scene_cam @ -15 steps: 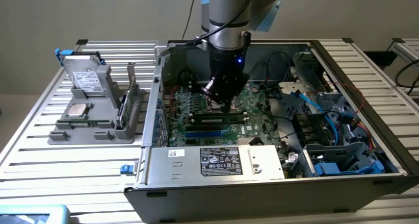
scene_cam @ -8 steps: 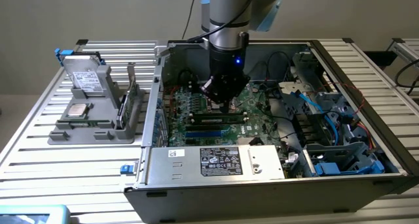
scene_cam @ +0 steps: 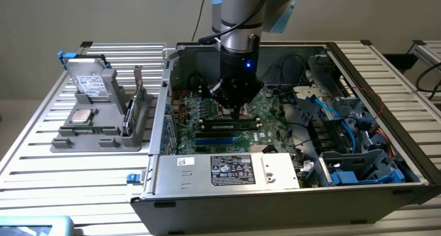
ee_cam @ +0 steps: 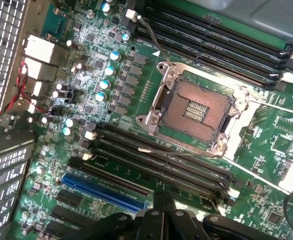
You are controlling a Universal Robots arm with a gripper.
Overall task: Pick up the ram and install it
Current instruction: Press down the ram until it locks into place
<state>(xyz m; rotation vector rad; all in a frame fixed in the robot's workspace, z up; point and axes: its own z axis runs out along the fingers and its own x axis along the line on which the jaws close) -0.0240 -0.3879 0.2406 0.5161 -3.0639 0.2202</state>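
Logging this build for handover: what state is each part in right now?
computer case: side open, motherboard exposed.
CPU socket: empty, contacts bare.
ram: on edge in a motherboard slot; latched or not, cannot tell.
gripper: low over the ram.
drive: propped in the grey holder, outside the case.

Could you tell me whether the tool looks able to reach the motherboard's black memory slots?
Probably yes. The computer case lies open on top, the tool hangs just above the black memory slots beside the CPU socket, and the blue cables sit off to the exterior view's right.
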